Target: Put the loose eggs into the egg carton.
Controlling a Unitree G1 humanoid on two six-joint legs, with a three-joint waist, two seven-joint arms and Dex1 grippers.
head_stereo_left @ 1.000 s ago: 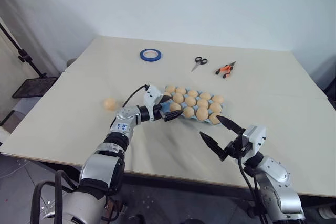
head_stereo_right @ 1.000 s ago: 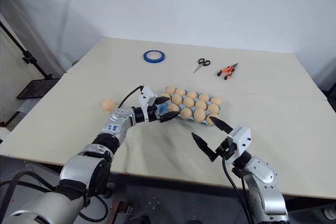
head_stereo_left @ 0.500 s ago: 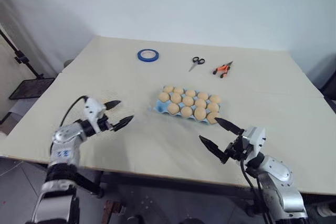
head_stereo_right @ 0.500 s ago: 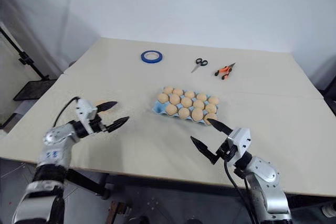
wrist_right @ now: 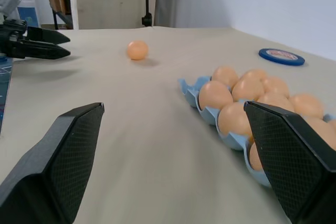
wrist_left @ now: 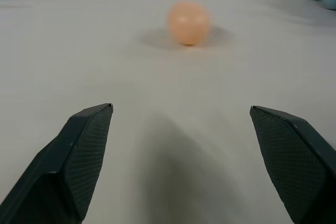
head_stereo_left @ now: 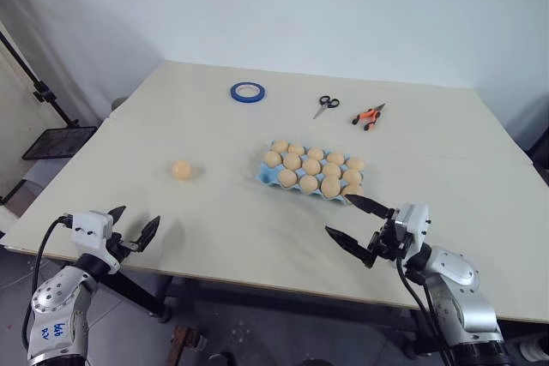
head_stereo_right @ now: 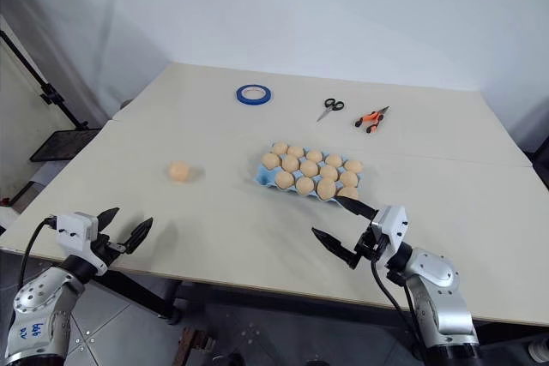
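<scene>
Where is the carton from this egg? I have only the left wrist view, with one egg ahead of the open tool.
Observer: The egg carton sits mid-table, to the robot's right of the loose egg and well apart from it.
Operator: Any room left in it?
Observer: The cup at its near left corner looks empty; the others hold eggs.
Operator: What is the other arm doing?
Observer: The right tool hovers open and empty by the carton's near right corner.
</scene>
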